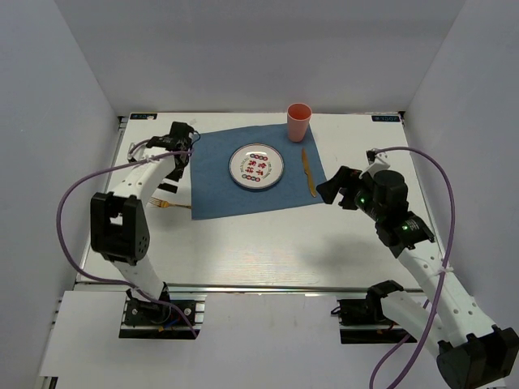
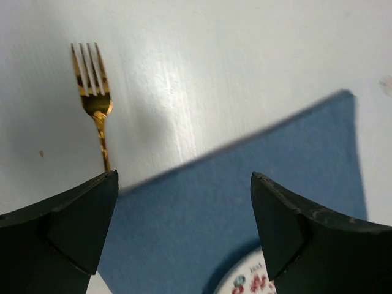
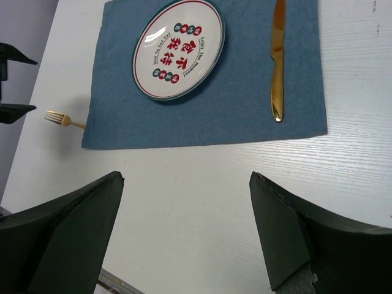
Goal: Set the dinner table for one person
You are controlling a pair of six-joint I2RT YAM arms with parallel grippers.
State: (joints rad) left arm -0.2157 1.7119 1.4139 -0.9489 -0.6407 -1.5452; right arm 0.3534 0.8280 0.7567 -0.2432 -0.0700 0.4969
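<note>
The white dinner table [image 1: 268, 243] carries a blue placemat [image 1: 215, 182]. On the mat lie a patterned plate [image 1: 256, 167] and a gold knife [image 1: 309, 172]; an orange cup [image 1: 298, 121] stands at its far right corner. A gold fork [image 1: 169, 205] lies on the bare table left of the mat, its handle end at the mat's edge. My left gripper [image 1: 185, 156] is open and empty above the mat's left edge; its wrist view shows the fork [image 2: 92, 92], mat [image 2: 245, 184] and plate rim [image 2: 251, 278]. My right gripper [image 1: 332, 188] is open and empty, right of the knife [image 3: 278, 61].
A silver rail [image 1: 268, 286] runs along the table's near edge. White walls close in the left, back and right. In the right wrist view the plate [image 3: 179, 49], the fork [image 3: 61, 118] and the left gripper [image 3: 12, 86] show beyond bare table [image 3: 202, 202].
</note>
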